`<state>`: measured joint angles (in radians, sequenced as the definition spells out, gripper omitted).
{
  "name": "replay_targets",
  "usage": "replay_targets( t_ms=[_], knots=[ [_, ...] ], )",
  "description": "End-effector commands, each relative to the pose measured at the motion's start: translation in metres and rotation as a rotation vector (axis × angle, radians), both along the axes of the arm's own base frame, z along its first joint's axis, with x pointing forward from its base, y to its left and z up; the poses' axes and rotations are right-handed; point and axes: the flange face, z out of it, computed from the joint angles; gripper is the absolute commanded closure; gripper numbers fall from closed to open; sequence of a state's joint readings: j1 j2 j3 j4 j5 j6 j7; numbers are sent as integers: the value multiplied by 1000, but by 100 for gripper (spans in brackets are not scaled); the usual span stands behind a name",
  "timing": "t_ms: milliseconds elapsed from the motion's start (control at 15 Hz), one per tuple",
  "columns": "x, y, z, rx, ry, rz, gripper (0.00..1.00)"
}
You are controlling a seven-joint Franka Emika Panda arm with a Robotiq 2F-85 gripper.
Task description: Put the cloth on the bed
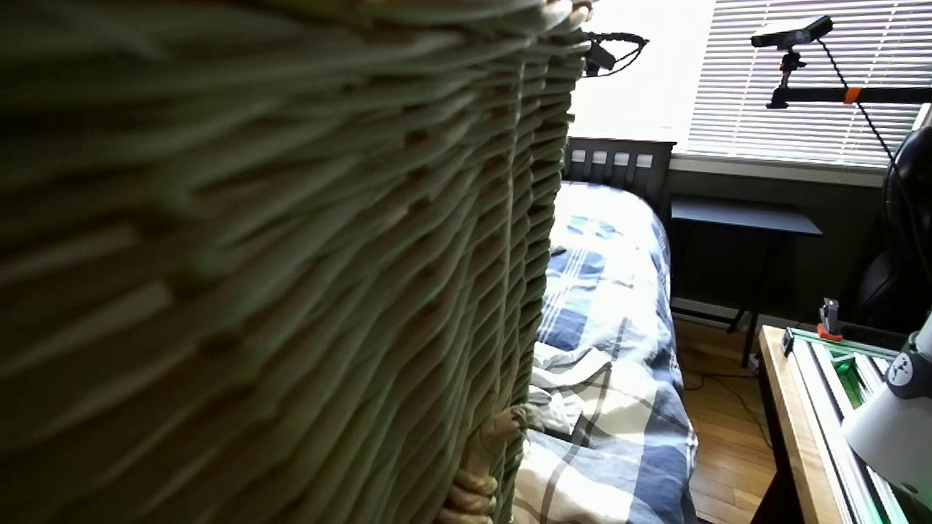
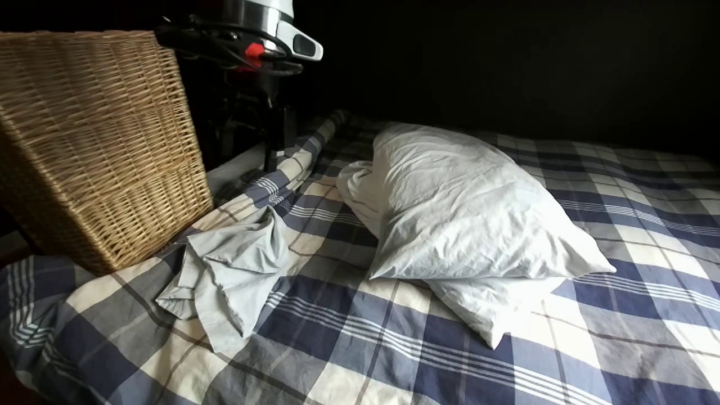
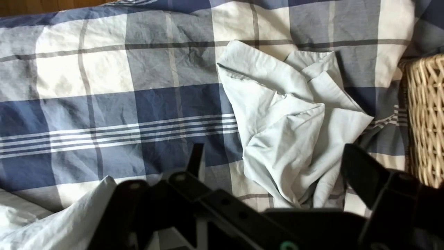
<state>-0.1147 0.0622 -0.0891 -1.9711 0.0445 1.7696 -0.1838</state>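
The cloth [image 2: 236, 275] is a crumpled pale-grey piece of fabric lying on the bed [image 2: 647, 337] beside the wicker basket. In the wrist view the cloth [image 3: 277, 114] lies below and ahead of the fingers, on the plaid cover of the bed [image 3: 104, 114]. In an exterior view part of the cloth [image 1: 571, 367] shows past the basket on the bed [image 1: 626, 291]. My gripper [image 3: 274, 154] is open, its fingers wide apart and nothing between them. In an exterior view the dark gripper [image 2: 273, 152] hangs low over the bed, behind the cloth; one finger is hard to make out.
A tall wicker basket [image 2: 118, 140] stands at the bed's side; it also shows in the wrist view [image 3: 426, 121] and blocks much of an exterior view [image 1: 328, 255]. White pillows [image 2: 478, 214] lie on the bed. A dark headboard [image 1: 648, 171] and small table [image 1: 743, 215] stand farther off.
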Motion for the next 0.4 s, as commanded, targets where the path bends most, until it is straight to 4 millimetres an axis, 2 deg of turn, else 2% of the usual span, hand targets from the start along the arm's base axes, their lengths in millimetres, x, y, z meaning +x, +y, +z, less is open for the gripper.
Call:
replay_targets(
  t_ms=[0, 133, 333],
  knots=[
    [-3, -5, 11, 5, -17, 6, 0],
    [-7, -12, 24, 10, -43, 14, 0],
    [-7, -13, 25, 12, -46, 19, 0]
  ],
)
